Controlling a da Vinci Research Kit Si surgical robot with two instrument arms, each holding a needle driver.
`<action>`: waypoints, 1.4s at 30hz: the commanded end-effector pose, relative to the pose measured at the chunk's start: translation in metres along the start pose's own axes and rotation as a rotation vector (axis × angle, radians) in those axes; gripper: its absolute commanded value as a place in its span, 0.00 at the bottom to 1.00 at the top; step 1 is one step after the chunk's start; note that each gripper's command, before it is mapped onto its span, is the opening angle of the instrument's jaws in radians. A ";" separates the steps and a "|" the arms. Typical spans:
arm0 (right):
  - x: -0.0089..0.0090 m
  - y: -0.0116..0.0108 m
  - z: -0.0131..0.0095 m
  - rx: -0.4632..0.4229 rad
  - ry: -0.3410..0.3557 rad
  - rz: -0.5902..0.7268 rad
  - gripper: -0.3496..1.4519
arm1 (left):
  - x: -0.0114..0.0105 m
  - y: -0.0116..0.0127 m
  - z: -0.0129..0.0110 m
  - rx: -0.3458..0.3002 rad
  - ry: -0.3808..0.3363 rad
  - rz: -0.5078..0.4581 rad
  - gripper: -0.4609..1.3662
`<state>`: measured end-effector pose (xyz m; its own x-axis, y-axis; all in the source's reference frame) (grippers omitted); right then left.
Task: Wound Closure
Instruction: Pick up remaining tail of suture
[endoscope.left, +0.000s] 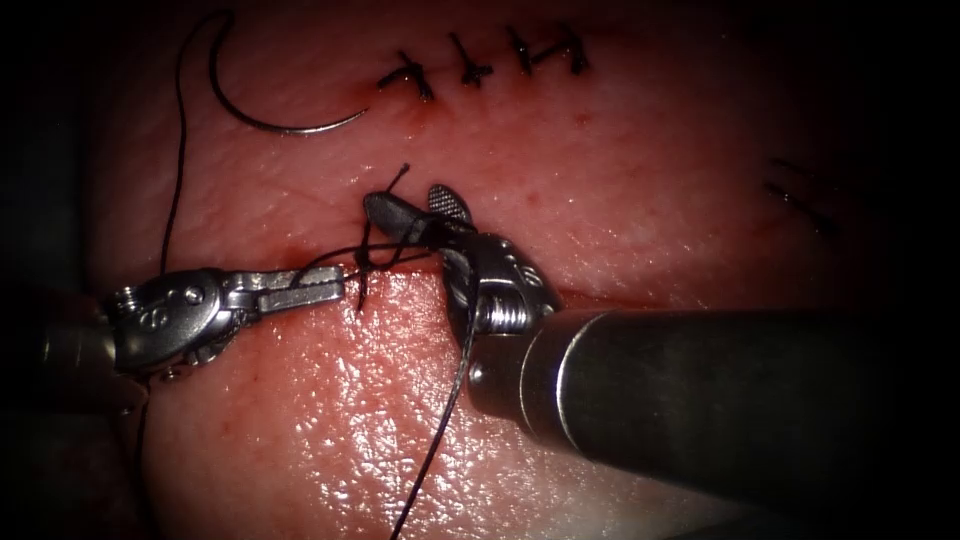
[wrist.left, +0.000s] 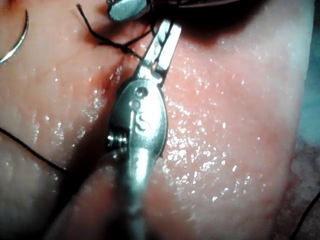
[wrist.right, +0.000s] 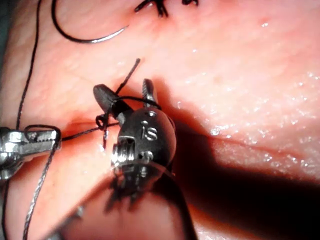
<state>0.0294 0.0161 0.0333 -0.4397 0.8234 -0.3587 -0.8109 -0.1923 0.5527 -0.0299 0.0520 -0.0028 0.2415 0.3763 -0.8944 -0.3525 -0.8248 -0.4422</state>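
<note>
Presently, scene: the tissue (endoscope.left: 640, 190) is lying under both tools, its cut (endoscope.left: 600, 298) running left to right, with finished stitches (endoscope.left: 480, 65) standing in a row beyond it.
Needle: the needle (endoscope.left: 262, 112) is resting free on the tissue on the far side of the cut, up and to the left of both tools, out of the tissue and held by neither; its curve is opening upward, its point toward the stitches.
Left tool: the left tool (endoscope.left: 318, 288) is lying along the cut, tip pointing right, jaws closed and gripping the thread (endoscope.left: 330, 260) just left of the knot (endoscope.left: 368, 255).
Right tool: the right tool (endoscope.left: 415, 212) is coming in from the right, its jaws standing spread apart around the short thread end (endoscope.left: 398, 180) at the knot; they are clamping nothing.
Thread: one strand is running from the needle's tail down the left side; another is trailing from the knot past the right tool's wrist toward the viewer.
Key relation: the knot is sitting between the two tips, the left tool just to its left, the right tool touching it from the right; the right tool is the nearer to the needle.
</note>
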 end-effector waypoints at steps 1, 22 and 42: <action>-0.0001 0.0000 0.0001 -0.002 -0.003 0.006 0.81 | -0.0001 -0.0001 0.0000 -0.001 -0.008 0.000 0.06; -0.0012 0.0009 0.0042 -0.042 -0.034 0.038 0.78 | -0.0006 0.0003 0.0000 -0.038 -0.028 0.039 0.06; -0.0012 0.0004 0.0063 -0.038 -0.030 0.043 0.65 | -0.0006 0.0003 0.0000 -0.046 -0.032 0.036 0.06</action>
<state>0.0321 0.0184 0.0388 -0.4635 0.8292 -0.3125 -0.8055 -0.2472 0.5386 -0.0302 0.0516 -0.0024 0.2006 0.3586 -0.9117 -0.3214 -0.8550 -0.4070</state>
